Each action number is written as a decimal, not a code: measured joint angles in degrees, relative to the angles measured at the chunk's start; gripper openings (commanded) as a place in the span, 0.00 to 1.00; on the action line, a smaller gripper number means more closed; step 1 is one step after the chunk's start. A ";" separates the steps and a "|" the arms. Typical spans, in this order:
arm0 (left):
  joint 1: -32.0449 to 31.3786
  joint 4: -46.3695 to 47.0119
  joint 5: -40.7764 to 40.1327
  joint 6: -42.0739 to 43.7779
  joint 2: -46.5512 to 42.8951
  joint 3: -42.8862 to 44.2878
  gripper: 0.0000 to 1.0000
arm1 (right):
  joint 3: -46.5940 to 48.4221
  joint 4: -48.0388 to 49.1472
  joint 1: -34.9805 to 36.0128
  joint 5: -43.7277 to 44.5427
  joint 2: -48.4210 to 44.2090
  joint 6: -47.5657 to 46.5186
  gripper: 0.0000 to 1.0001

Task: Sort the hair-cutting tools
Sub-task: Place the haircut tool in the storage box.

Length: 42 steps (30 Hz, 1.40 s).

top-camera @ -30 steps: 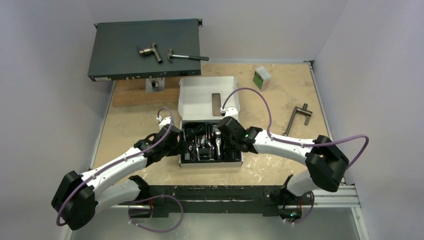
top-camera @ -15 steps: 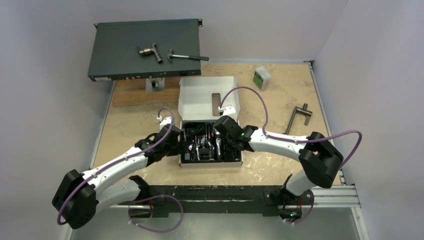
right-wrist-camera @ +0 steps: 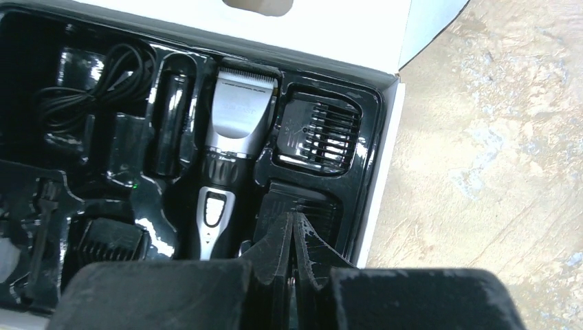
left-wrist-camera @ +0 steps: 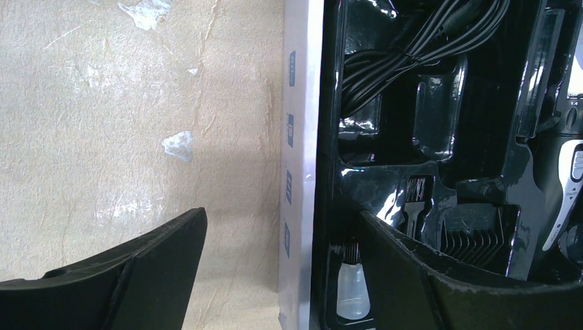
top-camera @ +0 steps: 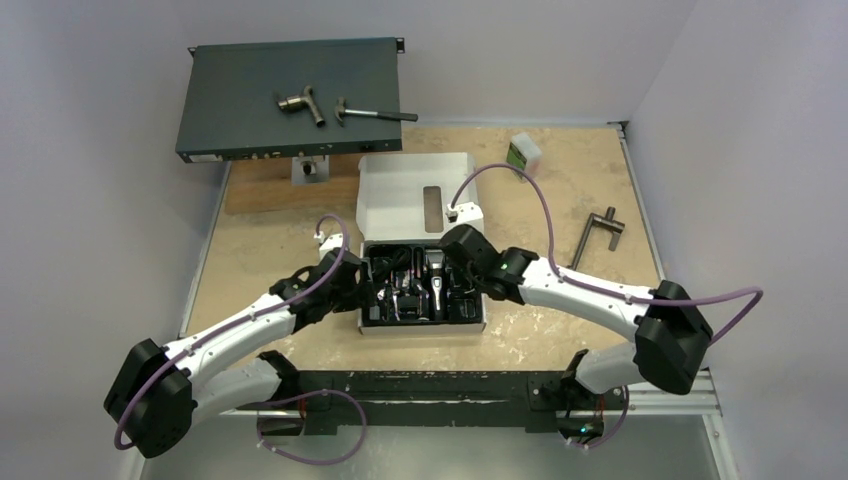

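A white box (top-camera: 415, 185) lies open, its black tray (top-camera: 470, 312) holding the hair-cutting tools. The black-and-silver clipper (right-wrist-camera: 234, 130) lies in the middle slot. Black comb attachments sit in pockets: one right of the clipper (right-wrist-camera: 323, 130), one under my right fingers (right-wrist-camera: 313, 203), one lower left (right-wrist-camera: 110, 240). My right gripper (right-wrist-camera: 291, 223) is shut with nothing in it, just above that right-hand comb. My left gripper (left-wrist-camera: 282, 216) stands open astride the box's left wall (left-wrist-camera: 299, 137), one finger outside, one inside by a comb (left-wrist-camera: 474, 227).
A coiled black cable (left-wrist-camera: 405, 48) and a small clear bottle (left-wrist-camera: 352, 289) also sit in the tray. A dark rack unit (top-camera: 250, 110) at back left carries a hammer (top-camera: 375, 114) and a pipe fitting (top-camera: 302, 102). A T-shaped handle (top-camera: 598, 235) and a green-white carton (top-camera: 523, 155) lie right.
The right arm's elbow has swung out to the right and its wrist has shifted slightly over the tray's right side. The left arm has stayed still.
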 measured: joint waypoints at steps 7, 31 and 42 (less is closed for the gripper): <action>0.00 0.02 0.07 0.00 0.11 0.00 0.80 | -0.15 1.01 0.00 -2.89 -1.11 0.09 0.00; 0.00 0.28 0.37 0.02 0.17 0.00 0.80 | -3.56 2.29 0.00 -5.46 -1.62 3.21 0.00; 0.04 0.50 0.70 0.02 0.52 0.00 0.80 | -3.69 7.54 0.00 -5.70 5.35 3.04 0.00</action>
